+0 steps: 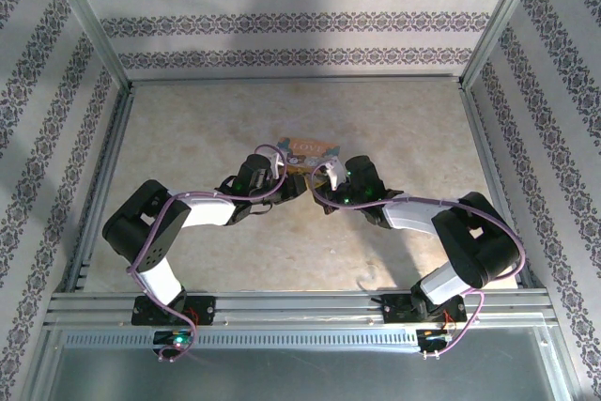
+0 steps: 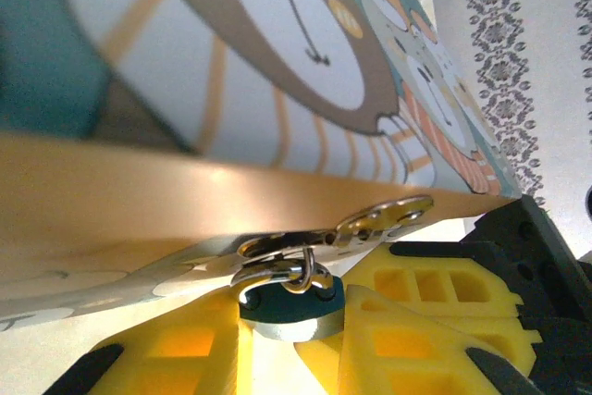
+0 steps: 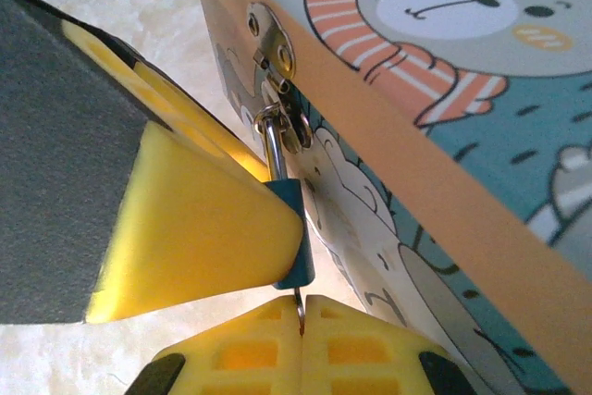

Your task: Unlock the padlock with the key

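left jaws clamp the padlock (image 2: 289, 307); right jaws pinch the key (image 3: 300, 308) beneath it.

The small teal-and-silver padlock (image 3: 294, 236) hangs by its silver shackle from the hasp (image 3: 268, 39) on the cartoon box (image 3: 444, 90), with the thin metal key (image 3: 300, 308) sticking out of its lower end.

Pale beige, marbled table (image 1: 235, 129) framed by silvery aluminium rails (image 1: 300, 82), with one box on it.

A rectangular orange-and-teal box printed with cartoon animals (image 1: 305, 149) sits on the table near its middle, slightly toward the far side and well apart from the rails on the left, right and far edges. In the right wrist view the same mottled surface shows just beside the box's side wall.
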### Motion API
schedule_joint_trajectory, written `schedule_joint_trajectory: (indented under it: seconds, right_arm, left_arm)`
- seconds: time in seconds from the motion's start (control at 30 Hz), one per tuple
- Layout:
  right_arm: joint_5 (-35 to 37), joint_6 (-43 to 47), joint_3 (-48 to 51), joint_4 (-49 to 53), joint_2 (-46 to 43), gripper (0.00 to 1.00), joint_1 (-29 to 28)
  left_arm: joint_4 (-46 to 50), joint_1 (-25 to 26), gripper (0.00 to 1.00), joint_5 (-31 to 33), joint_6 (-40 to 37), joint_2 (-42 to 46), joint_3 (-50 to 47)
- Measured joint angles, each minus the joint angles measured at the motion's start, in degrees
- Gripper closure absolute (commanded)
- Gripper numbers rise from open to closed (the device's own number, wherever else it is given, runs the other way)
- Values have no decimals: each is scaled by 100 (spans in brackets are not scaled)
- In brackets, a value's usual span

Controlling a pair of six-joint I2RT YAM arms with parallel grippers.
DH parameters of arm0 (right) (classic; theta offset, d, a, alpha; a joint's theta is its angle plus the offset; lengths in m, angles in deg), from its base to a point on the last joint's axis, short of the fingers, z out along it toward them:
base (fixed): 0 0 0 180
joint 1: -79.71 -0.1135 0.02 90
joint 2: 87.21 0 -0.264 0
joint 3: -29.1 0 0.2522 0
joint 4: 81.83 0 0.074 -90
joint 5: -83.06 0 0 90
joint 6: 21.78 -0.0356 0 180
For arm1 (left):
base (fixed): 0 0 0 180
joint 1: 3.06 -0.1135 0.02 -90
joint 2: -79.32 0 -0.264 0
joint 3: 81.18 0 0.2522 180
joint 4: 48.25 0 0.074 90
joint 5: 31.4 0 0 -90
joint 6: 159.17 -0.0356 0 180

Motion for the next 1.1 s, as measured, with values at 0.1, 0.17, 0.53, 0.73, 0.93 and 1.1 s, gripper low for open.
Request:
schedule_joint_trajectory:
  seconds: [0.1, 0.17, 0.53, 0.73, 0.93, 1.1]
  right_arm:
    - [-7, -90, -28, -9, 0, 100, 20]
    - [-7, -155, -37, -33, 0, 100, 22]
    - [188, -304, 131, -358, 76, 100, 9]
    - [474, -446, 496, -922, 326, 100, -181]
    - [573, -695, 732, -1447, 575, 100, -339]
    - [614, -887, 780, -1860, 719, 100, -444]
  left_arm:
    - [-79, -4, 76, 26, 48, -22, 9]
    - [-131, -11, 76, 31, 66, -35, 9]
    - [-459, -26, 76, 20, 260, -273, 9]
    - [-566, -17, 76, -140, 407, -573, -59]
    - [-688, 9, 65, -164, 527, -680, -219]
    - [-798, 17, 55, -146, 531, -529, -457]
